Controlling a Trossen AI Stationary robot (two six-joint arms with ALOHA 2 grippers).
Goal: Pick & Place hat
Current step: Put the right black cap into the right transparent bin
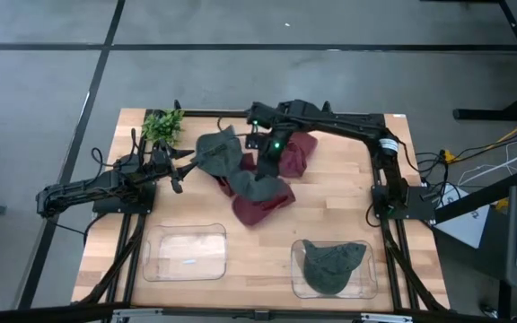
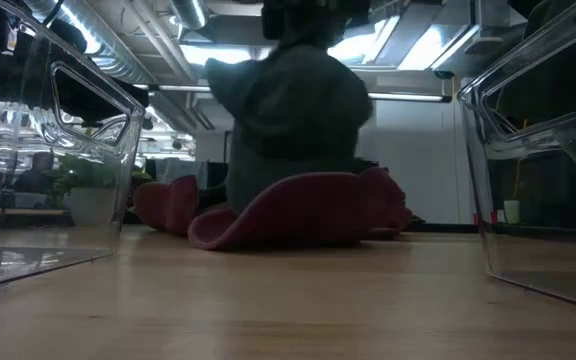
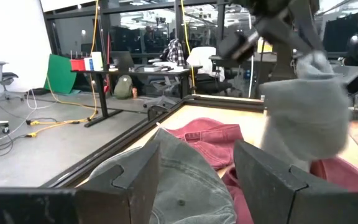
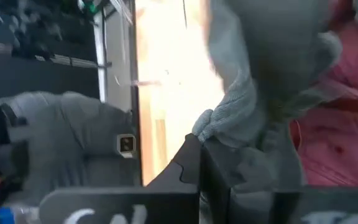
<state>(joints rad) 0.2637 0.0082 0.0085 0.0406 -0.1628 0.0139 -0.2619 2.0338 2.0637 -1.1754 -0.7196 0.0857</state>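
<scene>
Evidently right claw (image 1: 260, 168) is clamped on a grey hat (image 2: 293, 110), lifting it clear of the red hats (image 1: 263, 199) for binning, while left claw (image 1: 176, 170) waits agape, empty.

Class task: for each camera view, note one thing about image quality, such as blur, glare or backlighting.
High view: even light, sharp. Low view: grey hat backlit, dark against ceiling lights. Left wrist view: lifted grey hat motion-blurred. Right wrist view: table glares white, the scene is smeared.
</scene>
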